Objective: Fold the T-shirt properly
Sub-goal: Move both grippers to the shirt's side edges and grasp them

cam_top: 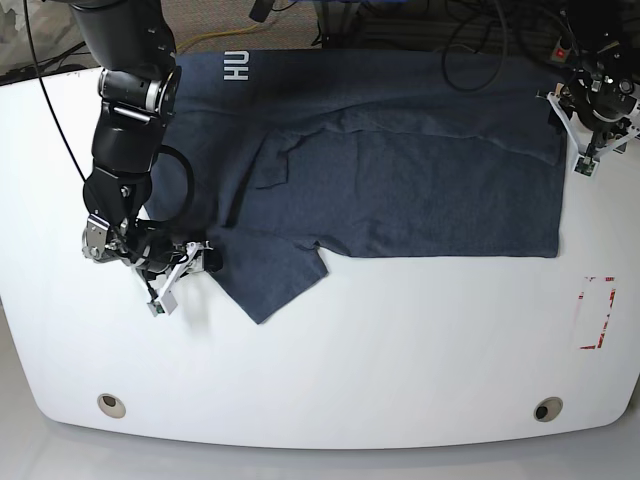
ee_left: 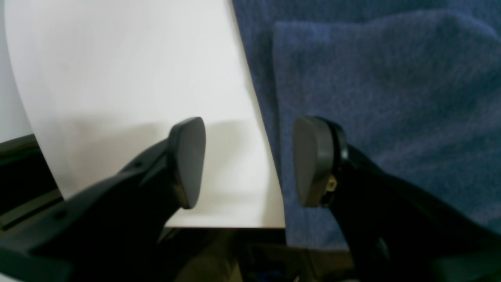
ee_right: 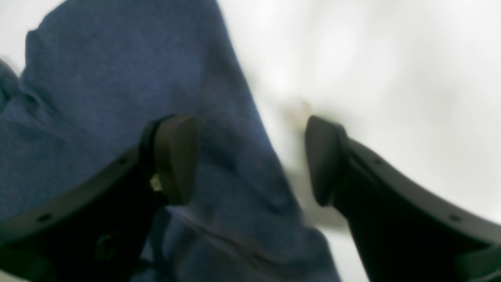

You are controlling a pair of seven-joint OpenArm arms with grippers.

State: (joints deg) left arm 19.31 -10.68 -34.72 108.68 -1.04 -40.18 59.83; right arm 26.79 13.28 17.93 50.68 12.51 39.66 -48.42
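T-shirt (cam_top: 400, 170) spread on white surface (cam_top: 350, 380), partly folded. Right hand (ee_right: 250, 160) released, straddling sleeve edge; left hand (ee_left: 250, 160) released, straddling hem edge. Next: pinch both edges, fold over.

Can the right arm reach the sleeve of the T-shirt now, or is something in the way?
Probably yes. The right gripper sits open beside the sleeve of the T-shirt, and its wrist view shows cloth between the fingers with nothing in between.
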